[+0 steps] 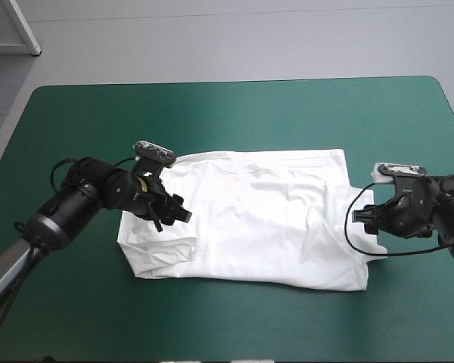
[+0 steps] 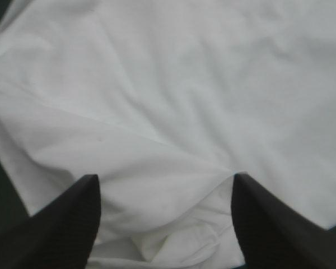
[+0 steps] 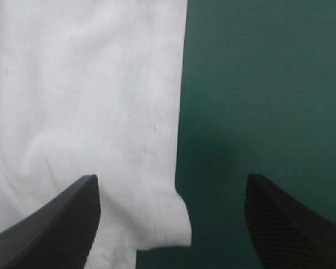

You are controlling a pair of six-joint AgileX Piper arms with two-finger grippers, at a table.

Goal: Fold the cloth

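The white T-shirt (image 1: 257,219) lies spread flat in the middle of the teal-green table, its left end folded over in a rumpled lump. My left gripper (image 1: 170,212) hovers over that left end, open, with the shirt (image 2: 173,101) filling the view ahead and a raised fold between the fingers (image 2: 73,218). My right gripper (image 1: 365,215) stands open at the shirt's right edge. In the right wrist view a hemmed corner of the shirt (image 3: 89,112) lies between the fingers (image 3: 285,224), with bare cover beside it.
The teal-green cover (image 1: 250,113) shows bare all round the shirt. A pale floor and a white furniture edge (image 1: 15,30) lie beyond the table's far side.
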